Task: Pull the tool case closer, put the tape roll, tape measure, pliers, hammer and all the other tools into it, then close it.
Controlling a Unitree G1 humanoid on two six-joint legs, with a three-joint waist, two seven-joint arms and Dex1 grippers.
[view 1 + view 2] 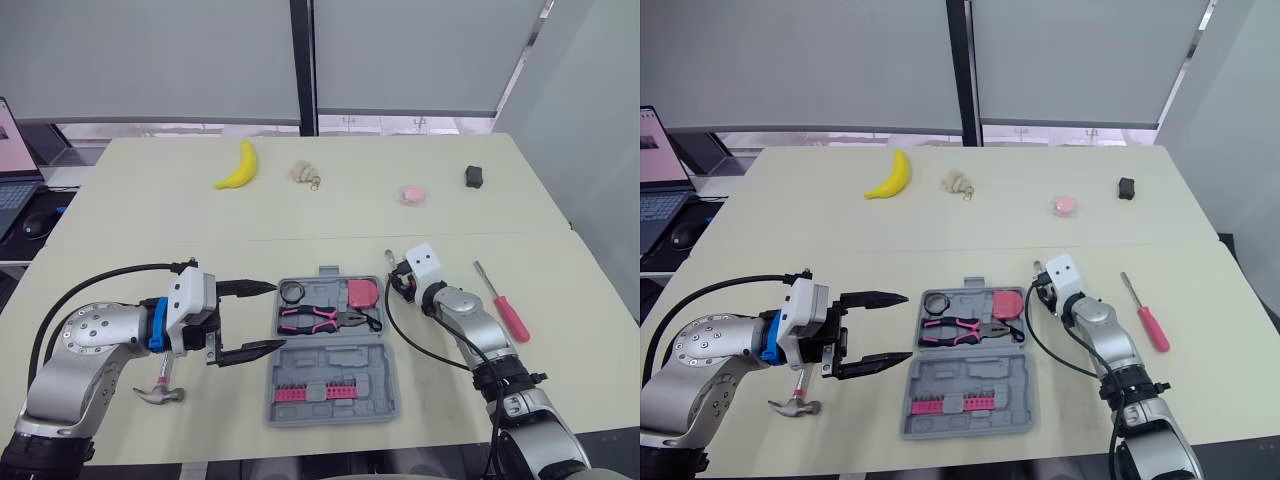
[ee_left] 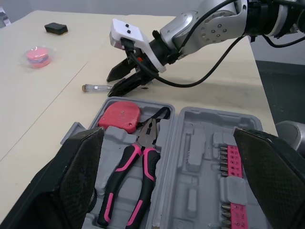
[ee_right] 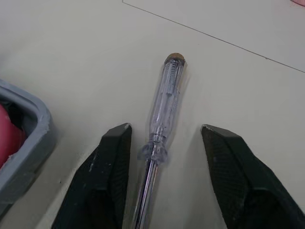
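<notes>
Right pincer (image 3: 164,130): open, straddling the clear-handled screwdriver (image 3: 167,95) without touching it. Left pincer (image 1: 277,316): open too, holding nothing, hovering at the 9 o'clock edge of the tool case (image 1: 340,360).

On the table (image 1: 150,200), largest down:
- case lying open near the 6 o'clock edge
- hammer (image 1: 160,392) out at the case's 8 o'clock
- pliers (image 1: 315,320) bedded in the far half
- red-handled screwdriver (image 1: 510,315) loose at 3 o'clock
- clear screwdriver just off the 2 o'clock corner
- tape measure (image 1: 362,292) in the 1 o'clock pocket
- tape roll (image 1: 292,292) in the 11 o'clock pocket

Likely step: picking up the clear screwdriver. Centre on the handle, not the thin shaft. Drop until nearly brushing the table, close squarely to avoid rolling it, then lift level over the case wall.
</notes>
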